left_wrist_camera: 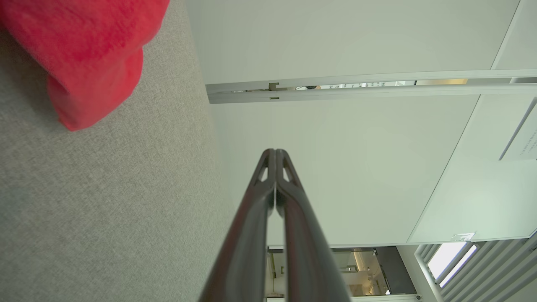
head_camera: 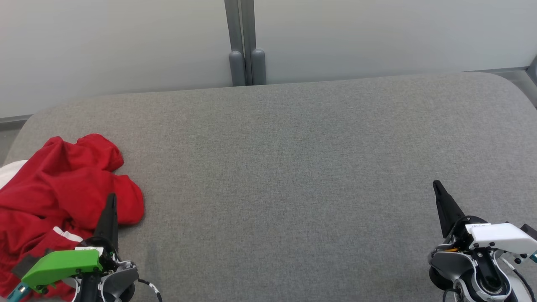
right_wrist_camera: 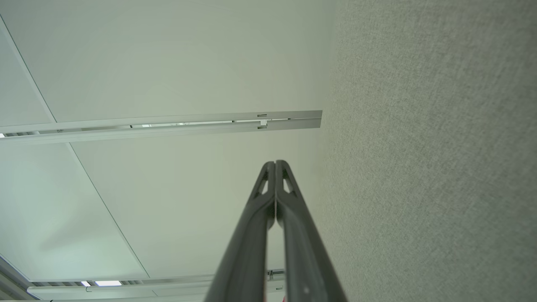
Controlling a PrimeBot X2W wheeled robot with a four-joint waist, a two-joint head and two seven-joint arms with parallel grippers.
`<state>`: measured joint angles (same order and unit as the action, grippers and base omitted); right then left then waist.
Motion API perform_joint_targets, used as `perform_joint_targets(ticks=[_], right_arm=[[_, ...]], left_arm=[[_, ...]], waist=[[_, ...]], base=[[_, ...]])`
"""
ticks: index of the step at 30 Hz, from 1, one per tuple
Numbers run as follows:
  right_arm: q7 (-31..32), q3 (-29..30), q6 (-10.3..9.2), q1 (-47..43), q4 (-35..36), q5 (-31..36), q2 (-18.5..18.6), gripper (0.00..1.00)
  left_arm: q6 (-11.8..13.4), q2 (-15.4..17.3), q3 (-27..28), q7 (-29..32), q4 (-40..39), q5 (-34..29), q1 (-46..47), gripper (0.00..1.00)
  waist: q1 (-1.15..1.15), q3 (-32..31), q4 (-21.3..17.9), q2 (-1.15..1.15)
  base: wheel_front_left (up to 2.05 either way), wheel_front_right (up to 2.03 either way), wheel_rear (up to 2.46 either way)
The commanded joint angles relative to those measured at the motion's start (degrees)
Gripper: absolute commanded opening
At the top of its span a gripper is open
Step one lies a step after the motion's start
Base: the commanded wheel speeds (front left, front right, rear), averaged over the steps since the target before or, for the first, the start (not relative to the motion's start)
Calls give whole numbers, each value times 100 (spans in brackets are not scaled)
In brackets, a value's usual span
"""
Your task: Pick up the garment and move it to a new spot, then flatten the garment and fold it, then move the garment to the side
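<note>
1. The grey tabletop (head_camera: 293, 147) offers landing room at its middle.
2. The red garment (head_camera: 63, 188) lies crumpled at its left end.
3. The left claw (head_camera: 111, 200), pressed together and empty near the garment, should spread and then pinch a thick fold; the right claw (head_camera: 436, 186) is pressed together too.

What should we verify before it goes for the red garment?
1. Location of garment: ok, crumpled at the left end of the grey surface.
2. Opening of left end effector for a grasp: not ok, shut.
3. Opening of right end effector: not ok, shut.
4. Room on the grey surface for a new spot: ok.
5. Traceable garment edges: cannot tell, bunched and cut off by the head view.
</note>
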<state>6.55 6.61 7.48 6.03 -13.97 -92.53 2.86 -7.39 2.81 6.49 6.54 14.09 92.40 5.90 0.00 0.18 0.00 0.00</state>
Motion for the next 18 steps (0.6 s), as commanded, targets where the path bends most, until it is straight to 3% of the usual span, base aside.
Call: perform_joint_targets(ticks=[1, 18], right_arm=[[21, 12, 2, 35, -12, 29, 1, 0], [21, 12, 2, 35, -12, 30, 1, 0]], left_arm=[[-19, 10, 11, 17, -12, 4, 64, 0], [-19, 10, 11, 17, -12, 4, 64, 0]], waist=[[0, 0, 0, 0], [0, 0, 0, 0]], base=[[0, 0, 0], [0, 0, 0]])
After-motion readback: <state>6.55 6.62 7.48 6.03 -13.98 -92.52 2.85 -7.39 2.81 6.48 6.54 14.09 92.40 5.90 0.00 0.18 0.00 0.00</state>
